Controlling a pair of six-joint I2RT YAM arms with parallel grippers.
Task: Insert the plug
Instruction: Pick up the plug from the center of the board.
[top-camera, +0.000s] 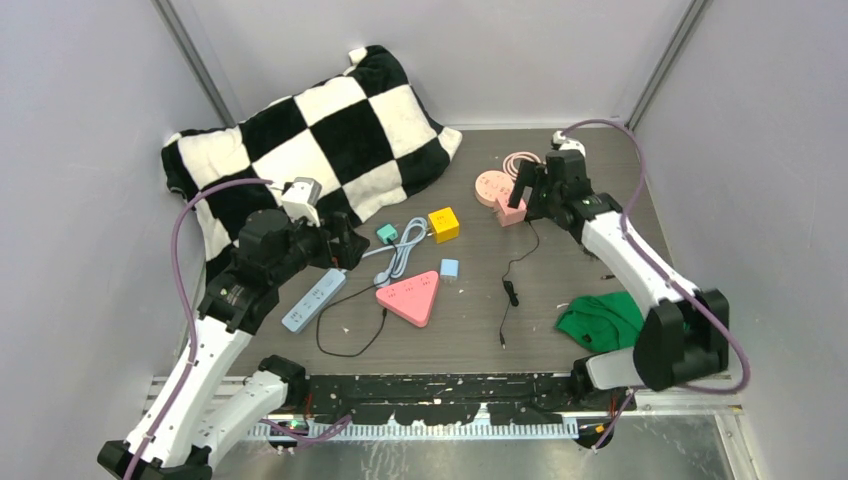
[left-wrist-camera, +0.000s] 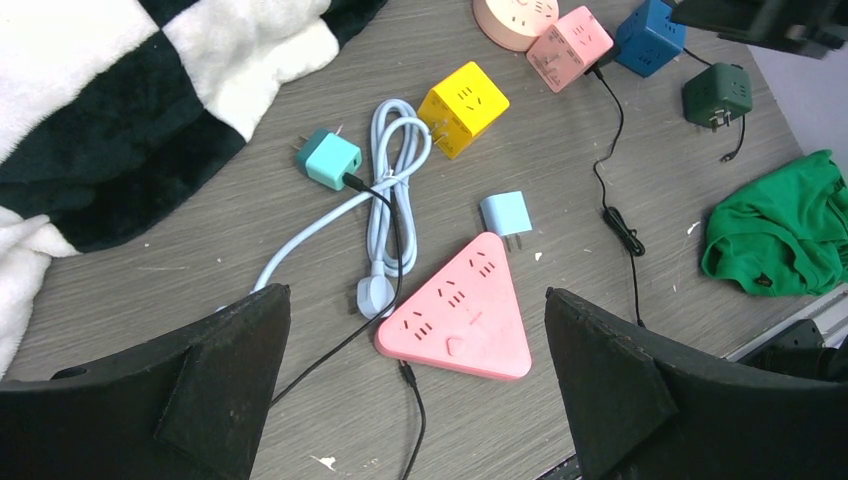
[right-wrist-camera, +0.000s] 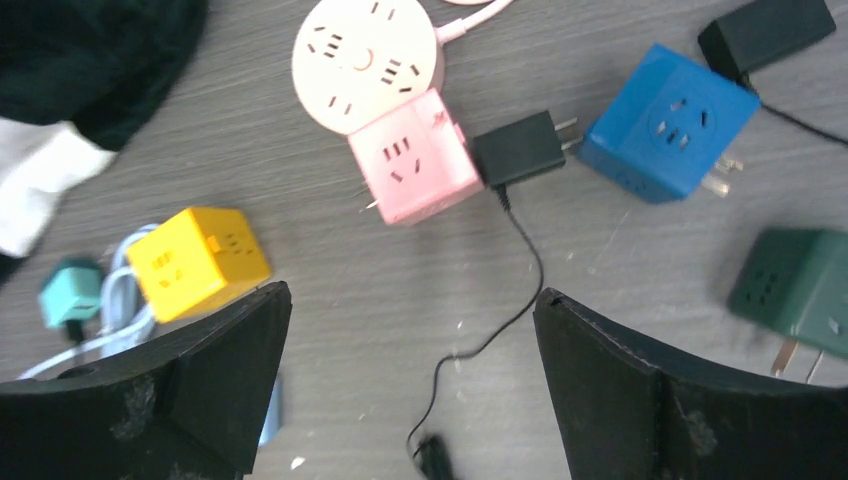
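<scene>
Both pincers were released, nothing gripped. The right pincer (right-wrist-camera: 410, 295) hung over the counter (top-camera: 560, 250) with its jaws wide. In its wrist view the black plug (right-wrist-camera: 520, 150) lay flat on the counter, against the 3 o'clock side of the pink cube socket (right-wrist-camera: 415, 160). Its prongs were bare and aimed at 3 o'clock toward the blue cube socket (right-wrist-camera: 668, 122), tips just beside it. Couldn't tell if they touched. The left pincer (left-wrist-camera: 415, 292) hovered with the pink triangular strip (left-wrist-camera: 460, 310) in its wrist view, the yellow cube (left-wrist-camera: 463, 105) at 12 o'clock of it.
</scene>
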